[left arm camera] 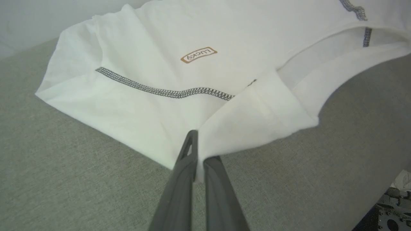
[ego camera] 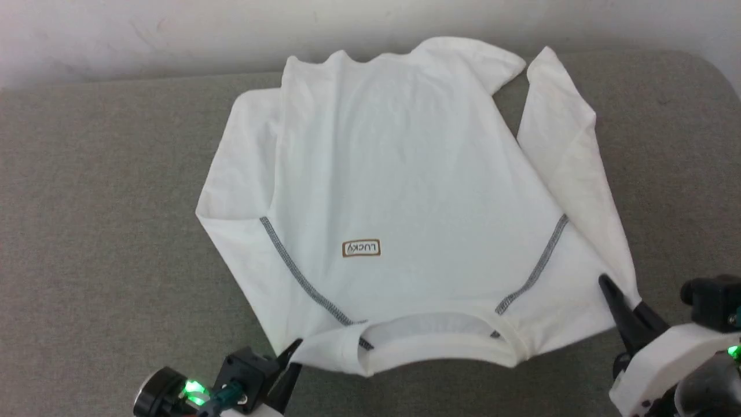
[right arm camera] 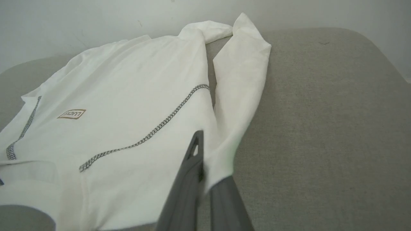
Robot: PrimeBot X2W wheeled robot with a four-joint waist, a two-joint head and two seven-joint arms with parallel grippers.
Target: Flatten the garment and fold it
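Note:
The garment (ego camera: 405, 174), a white long-sleeved shirt, lies spread on a grey padded surface (ego camera: 104, 231) with its collar (ego camera: 440, 336) nearest me. The LUCKY patch (ego camera: 361, 248) faces up. My left gripper (ego camera: 294, 352) is shut on the shoulder edge beside the collar; in the left wrist view that gripper (left arm camera: 200, 149) pinches a raised fold of the garment (left arm camera: 154, 38). My right gripper (ego camera: 622, 296) is shut on the other shoulder where the sleeve (ego camera: 570, 145) starts. The right wrist view shows that gripper (right arm camera: 210, 157) with the garment (right arm camera: 128, 96) between its fingers.
A pale wall (ego camera: 173, 29) runs just behind the surface's far edge, close to the shirt's hem. The left-hand sleeve (ego camera: 243, 156) lies folded along the body. Bare grey padding extends on both sides. A dark patch of floor (left arm camera: 393, 208) shows past the surface's near edge.

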